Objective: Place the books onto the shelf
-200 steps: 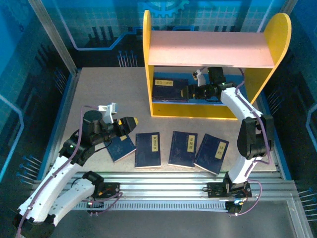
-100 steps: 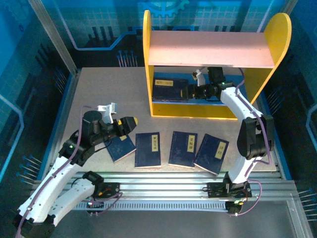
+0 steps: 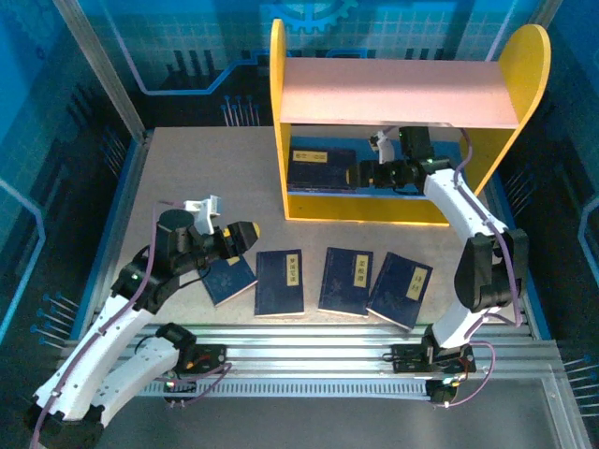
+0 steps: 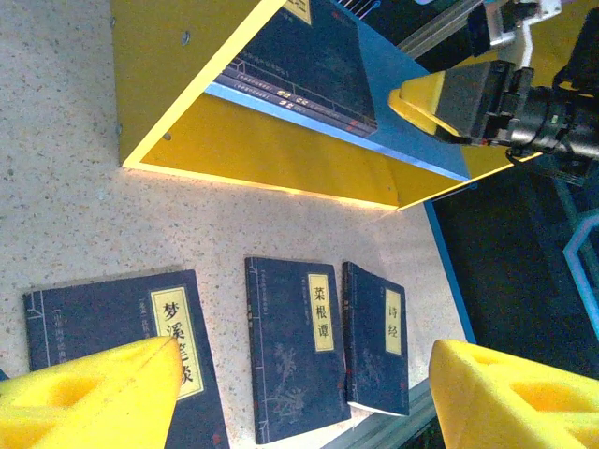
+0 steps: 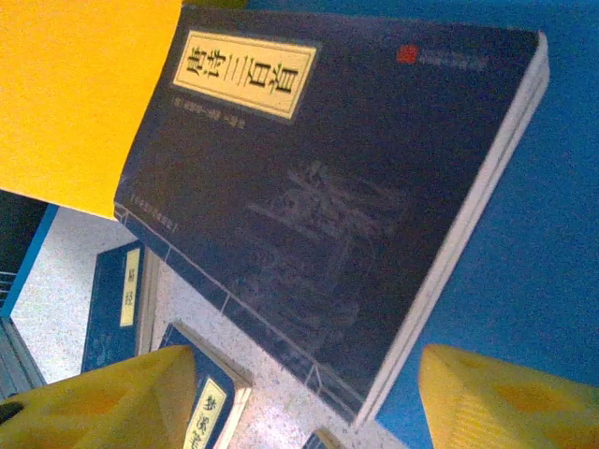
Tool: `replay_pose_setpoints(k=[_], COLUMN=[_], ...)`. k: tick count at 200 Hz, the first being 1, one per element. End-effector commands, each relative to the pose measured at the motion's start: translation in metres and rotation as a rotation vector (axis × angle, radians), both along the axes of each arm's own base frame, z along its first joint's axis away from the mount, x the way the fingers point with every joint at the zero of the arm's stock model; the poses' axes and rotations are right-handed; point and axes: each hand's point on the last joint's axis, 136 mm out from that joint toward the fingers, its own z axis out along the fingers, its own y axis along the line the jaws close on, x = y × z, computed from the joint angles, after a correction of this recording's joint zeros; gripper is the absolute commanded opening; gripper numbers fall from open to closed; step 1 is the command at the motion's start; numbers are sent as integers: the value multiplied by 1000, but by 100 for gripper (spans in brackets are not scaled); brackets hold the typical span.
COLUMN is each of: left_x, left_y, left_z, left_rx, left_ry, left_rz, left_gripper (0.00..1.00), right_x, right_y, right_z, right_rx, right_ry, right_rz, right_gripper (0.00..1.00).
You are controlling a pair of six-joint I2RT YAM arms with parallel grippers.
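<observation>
The left arm is crouching low, the left gripper (image 3: 241, 236) gaping wide and empty. The right arm is stretching far forward, the right gripper (image 3: 361, 174) pointing left, jaws parted.

A robotics lab cell, shown by circuit-print blue walls (image 3: 187, 56) and aluminium rails (image 3: 328, 339).

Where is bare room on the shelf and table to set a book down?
The top board is bare. The table is free left of the shelf. On the lower board, the right pincer sits beside the stacked books. Crowded: the row of books along the near edge.
</observation>
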Motion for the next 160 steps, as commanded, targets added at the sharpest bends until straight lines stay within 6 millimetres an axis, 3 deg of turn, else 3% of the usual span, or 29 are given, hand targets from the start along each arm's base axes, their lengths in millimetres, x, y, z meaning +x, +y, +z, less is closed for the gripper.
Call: replay_pose_setpoints(k=[1, 24, 60, 96, 114, 160], left_x=[0, 0, -3, -14, -23, -47], left_y=[4, 5, 6, 3, -1, -11], left_z=[-25, -50, -92, -143, -164, -199], left_rx=[45, 74, 69, 75, 105, 213], left_ry=[77, 166, 287, 437, 492, 596], left_rz=[22, 33, 71, 107, 113, 97], left_gripper=[71, 71, 70, 68, 68, 67], right_x=[-16, -36, -84, -135, -162, -202], right_y=[-10, -13, -9, 18, 34, 71], right_z=[11, 7, -5, -35, -65, -112], right_rx=[-22, -48, -66, -86, -96, -117], right_ry=[-34, -36, -30, 13, 70, 151], right_rz=[-20, -37, -45, 1, 30, 91], right_gripper=[65, 65, 66, 65, 64, 61])
